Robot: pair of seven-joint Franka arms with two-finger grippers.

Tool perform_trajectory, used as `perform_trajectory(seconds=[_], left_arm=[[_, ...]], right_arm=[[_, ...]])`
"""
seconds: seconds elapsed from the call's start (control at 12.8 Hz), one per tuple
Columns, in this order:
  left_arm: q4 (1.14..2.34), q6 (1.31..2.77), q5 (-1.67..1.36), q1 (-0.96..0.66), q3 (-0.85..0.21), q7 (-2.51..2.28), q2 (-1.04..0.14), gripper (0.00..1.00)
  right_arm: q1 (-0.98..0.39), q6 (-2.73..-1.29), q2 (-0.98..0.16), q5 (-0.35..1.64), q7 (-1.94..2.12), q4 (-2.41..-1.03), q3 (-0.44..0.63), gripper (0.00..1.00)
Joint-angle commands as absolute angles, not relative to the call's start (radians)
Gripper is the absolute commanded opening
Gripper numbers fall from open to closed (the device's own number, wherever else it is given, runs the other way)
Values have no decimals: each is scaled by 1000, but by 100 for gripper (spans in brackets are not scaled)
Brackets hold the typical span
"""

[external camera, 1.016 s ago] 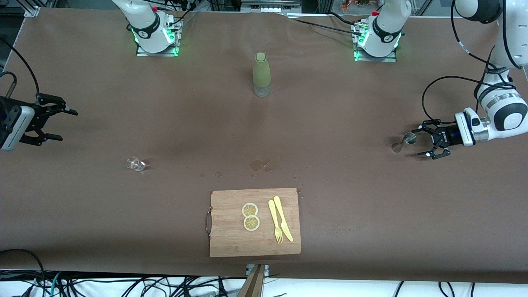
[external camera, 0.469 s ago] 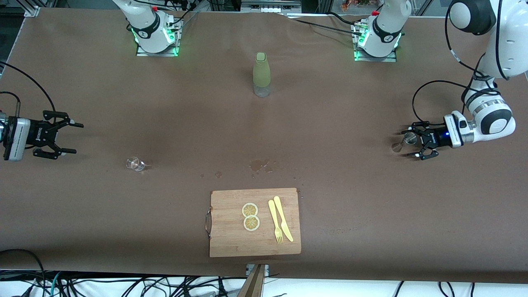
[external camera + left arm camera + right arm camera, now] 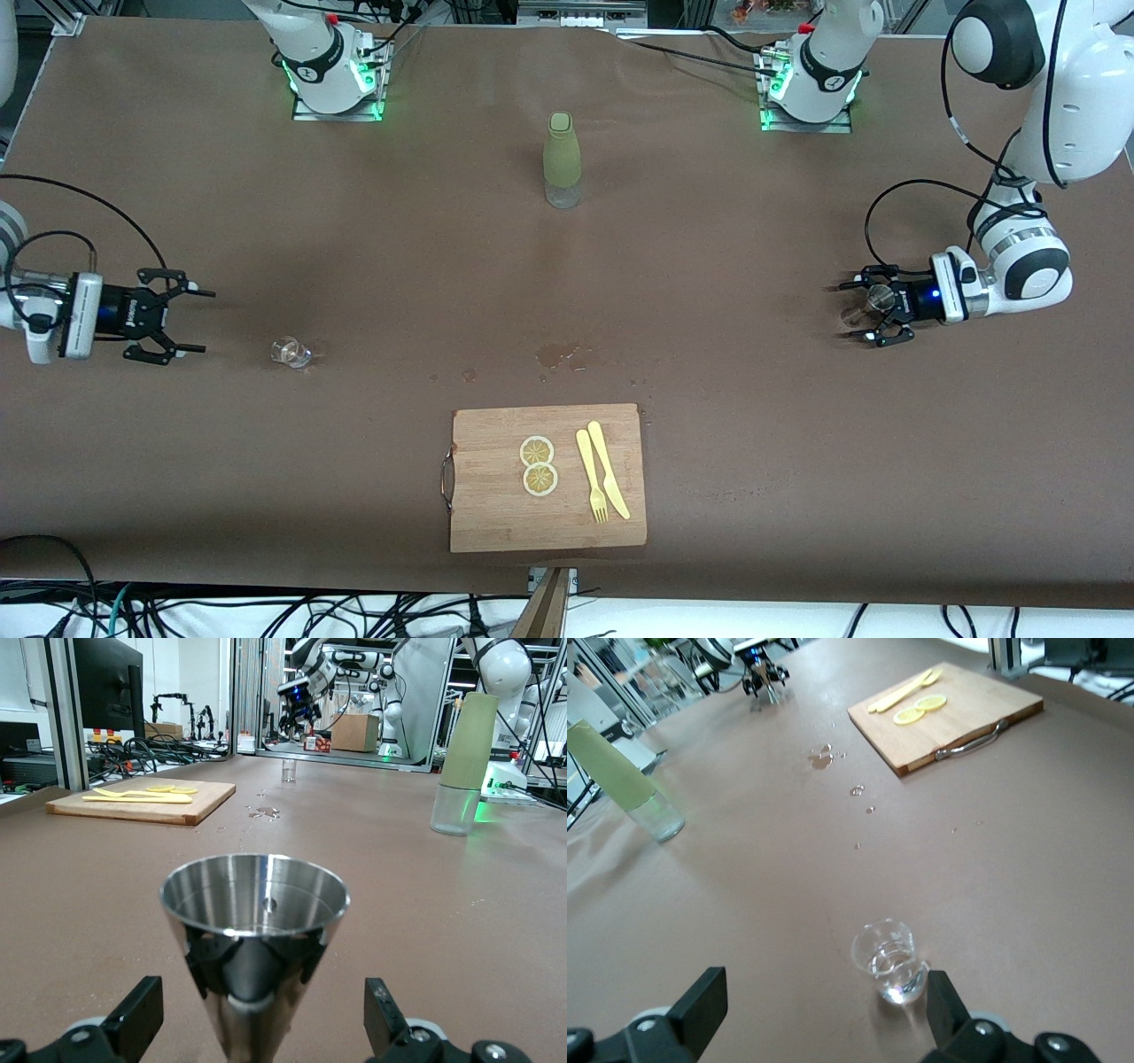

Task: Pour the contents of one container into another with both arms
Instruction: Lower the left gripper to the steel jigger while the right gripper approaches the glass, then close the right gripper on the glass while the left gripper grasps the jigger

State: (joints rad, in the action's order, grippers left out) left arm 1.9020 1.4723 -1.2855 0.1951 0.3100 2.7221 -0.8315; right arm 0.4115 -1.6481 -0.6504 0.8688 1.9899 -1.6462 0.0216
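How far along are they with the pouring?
Nothing is poured yet. The left hand is open around the metal cup, which stands on the table, not yet gripped. The right hand is open and apart from the small glass, which is upright. Still left: gripping both, lifting, bringing them together and tipping one into the other.

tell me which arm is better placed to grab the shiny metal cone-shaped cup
Left. The left gripper is open with its fingers on either side of the shiny metal cone-shaped cup. The right gripper, also open, faces the small clear glass toward the right arm's end.
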Motion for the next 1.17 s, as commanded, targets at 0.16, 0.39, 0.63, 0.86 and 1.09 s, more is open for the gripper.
perform_trajectory(seconds=[0.16, 0.39, 0.63, 0.86, 1.09], left_arm=[[1887, 1434, -1322, 187, 321, 2809, -847, 77], [1884, 1428, -1322, 187, 321, 2809, -850, 57], [1872, 1427, -1322, 187, 321, 2810, -857, 52], [1870, 1427, -1330, 187, 321, 2810, -865, 42], [1870, 1427, -1336, 187, 321, 2810, -868, 20]], right_arm=[[426, -1631, -820, 907, 2186, -1504, 5, 100], [425, -1638, -879, 928, 2252, -1482, 2, 100], [413, -1646, -946, 956, 2270, -1436, -2, 100], [374, -1664, -974, 978, 2275, -1427, -3, 100], [341, -1680, -982, 991, 2283, -1427, -3, 100]])
